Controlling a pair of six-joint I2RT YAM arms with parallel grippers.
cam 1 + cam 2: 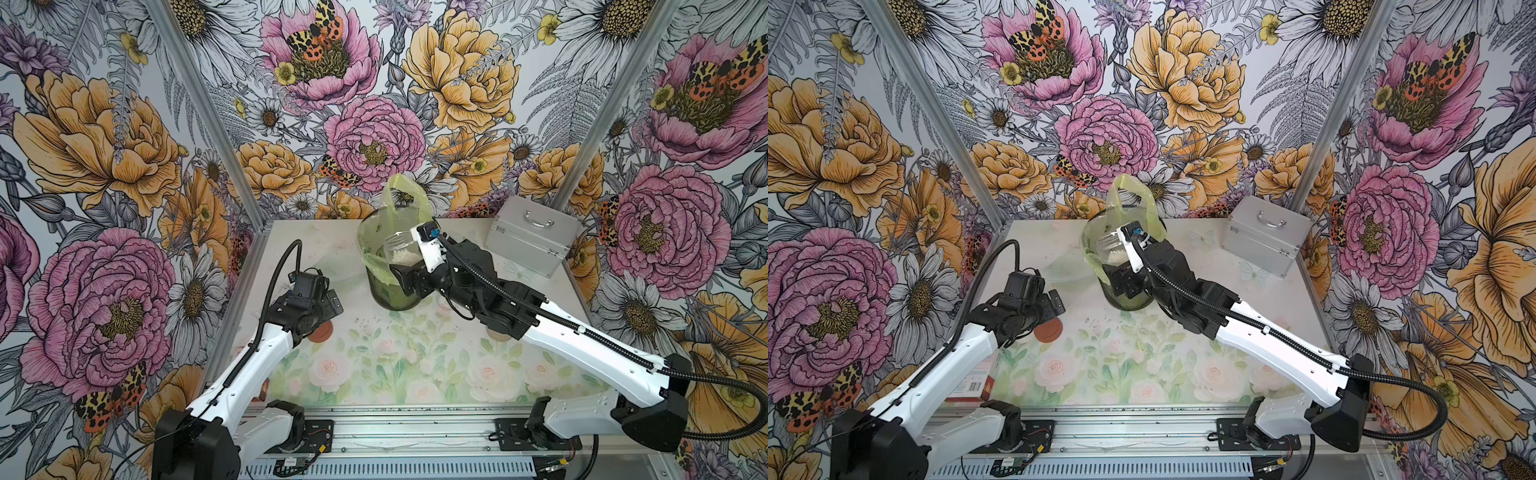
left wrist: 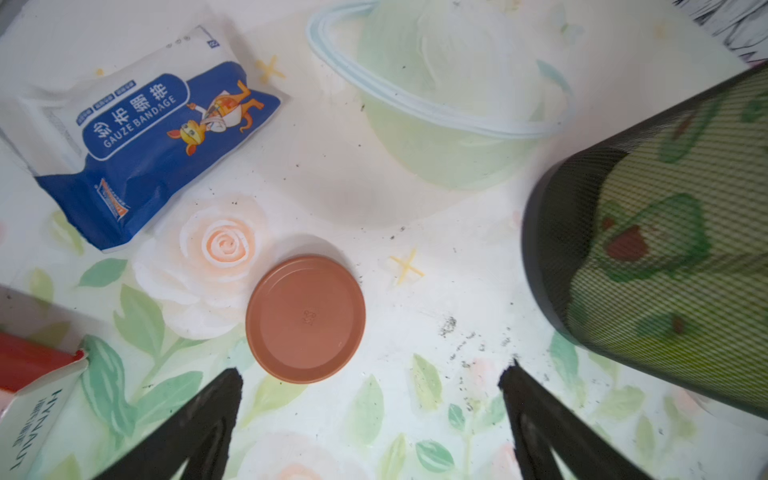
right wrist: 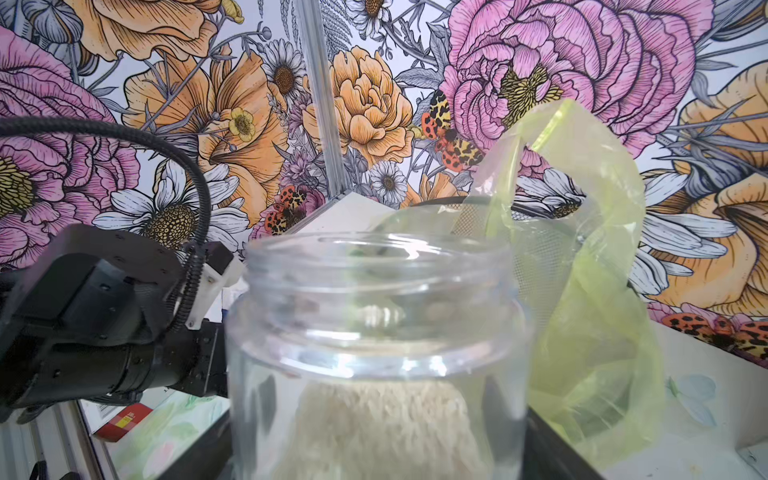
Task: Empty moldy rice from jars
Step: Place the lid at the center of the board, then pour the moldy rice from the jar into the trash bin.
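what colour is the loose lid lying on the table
Plain copper-orange; the lid shows best in the left wrist view.

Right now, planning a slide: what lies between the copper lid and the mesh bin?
Between copper lid and mesh bin: bare table, dark specks only; left wrist view.

Bright, even light all round; only soft shadows fall on the surface (image 2: pixel 457 257). My top views bend straight lines near their edges. Close up, the jar (image 3: pixel 376 316) looks blurred.
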